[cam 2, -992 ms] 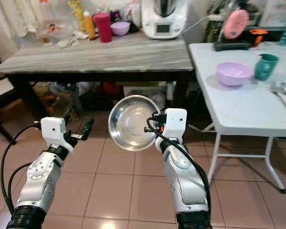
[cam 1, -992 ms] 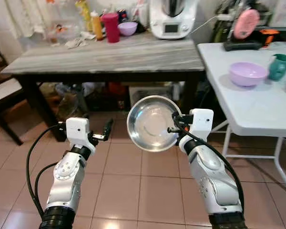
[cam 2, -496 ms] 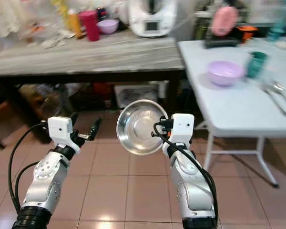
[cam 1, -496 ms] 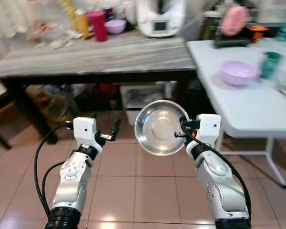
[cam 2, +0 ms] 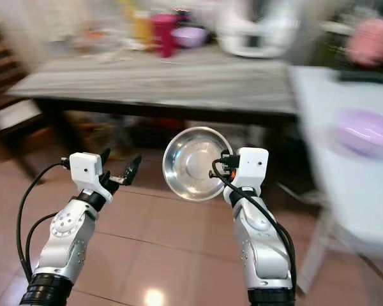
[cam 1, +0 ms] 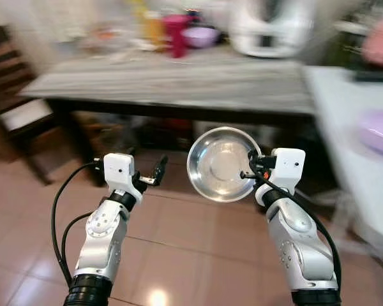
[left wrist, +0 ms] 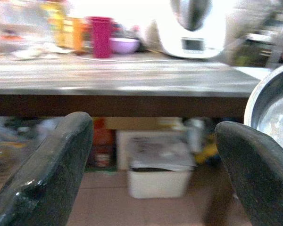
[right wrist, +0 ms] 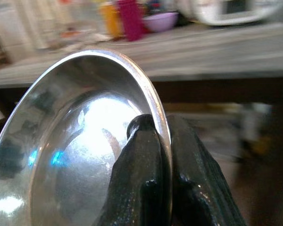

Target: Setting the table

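Blurred tiled floor [cam 1: 179, 242] lies below; right gripper [cam 1: 247, 173] pinches the steel bowl [cam 1: 222, 164] rim, left gripper [cam 1: 158, 173] spread empty, dark table [cam 1: 179, 80] beyond.

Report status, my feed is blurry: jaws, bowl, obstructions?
Right gripper jaws pinched on steel bowl rim, bowl held up on edge. Left gripper jaws open, empty. Wooden table ahead, white table to the right; camera blurred.

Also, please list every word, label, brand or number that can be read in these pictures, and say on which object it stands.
No text can be read.
White kitchen machine: its small display panel is too blurred to read.
Yellow bottle: any label is blurred beyond reading.
Steel bowl, held in the right end effector: no marking visible.
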`<state>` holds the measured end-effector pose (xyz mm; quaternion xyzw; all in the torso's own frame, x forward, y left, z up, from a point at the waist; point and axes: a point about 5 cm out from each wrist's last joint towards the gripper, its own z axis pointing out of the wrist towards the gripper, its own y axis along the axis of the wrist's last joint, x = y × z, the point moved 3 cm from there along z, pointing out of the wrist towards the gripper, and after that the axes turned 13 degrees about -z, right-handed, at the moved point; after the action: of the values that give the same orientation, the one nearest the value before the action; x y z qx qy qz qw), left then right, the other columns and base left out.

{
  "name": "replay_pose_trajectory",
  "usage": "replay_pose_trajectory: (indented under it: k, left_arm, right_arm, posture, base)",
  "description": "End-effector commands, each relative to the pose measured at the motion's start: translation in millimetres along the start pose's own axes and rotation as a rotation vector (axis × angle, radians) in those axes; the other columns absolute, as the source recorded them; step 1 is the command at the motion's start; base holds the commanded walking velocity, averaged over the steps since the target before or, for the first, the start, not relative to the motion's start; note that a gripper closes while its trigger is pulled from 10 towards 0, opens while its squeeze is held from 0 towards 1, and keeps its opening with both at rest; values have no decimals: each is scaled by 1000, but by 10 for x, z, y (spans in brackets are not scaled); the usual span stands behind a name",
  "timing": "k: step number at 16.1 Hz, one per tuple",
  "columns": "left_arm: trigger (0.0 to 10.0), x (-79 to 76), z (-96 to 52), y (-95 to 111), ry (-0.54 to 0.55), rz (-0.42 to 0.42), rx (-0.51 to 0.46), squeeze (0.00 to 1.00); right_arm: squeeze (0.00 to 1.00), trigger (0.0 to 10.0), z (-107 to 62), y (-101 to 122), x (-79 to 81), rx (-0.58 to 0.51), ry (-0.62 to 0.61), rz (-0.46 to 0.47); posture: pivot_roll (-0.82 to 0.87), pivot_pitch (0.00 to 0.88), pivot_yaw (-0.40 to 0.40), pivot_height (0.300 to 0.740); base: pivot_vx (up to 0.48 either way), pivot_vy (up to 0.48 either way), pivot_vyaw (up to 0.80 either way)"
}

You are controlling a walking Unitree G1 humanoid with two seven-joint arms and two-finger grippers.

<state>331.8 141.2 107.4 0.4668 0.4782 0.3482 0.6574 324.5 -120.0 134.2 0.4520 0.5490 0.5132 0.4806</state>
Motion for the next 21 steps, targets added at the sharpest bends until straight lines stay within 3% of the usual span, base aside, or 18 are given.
replay_pose_trajectory:
  k: [1,6,8,13,21]
  left_arm:
    - [10000,50,-20,32,11,7,-4,0]
    - [10000,41,-168,-31,-1,26,20,0]
    - [10000,22,-245,-98,-11,25,43,0]
    - [10000,-128,-207,-134,-59,2,56,0]
    - [10000,-132,-250,-170,-44,-6,62,0]
  right_arm:
    - [0,10000,1,92,59,-38,21,-19]
    - [0,10000,-171,73,-222,-57,-92,-70]
    - [0,10000,-243,56,-293,-53,-121,-42]
    - [0,10000,-210,120,-276,-72,-113,-41]
    - [0,10000,-133,188,-235,-92,-84,-69]
  posture:
    - [-236,21,70,740]
    - [-246,14,67,740]
    - [-257,17,75,740]
    - [-269,15,75,740]
    - [-255,16,53,740]
  base:
    - [480,0,0]
    - [454,0,0]
    - [412,0,0]
    - [340,0,-160]
    - [316,0,-62]
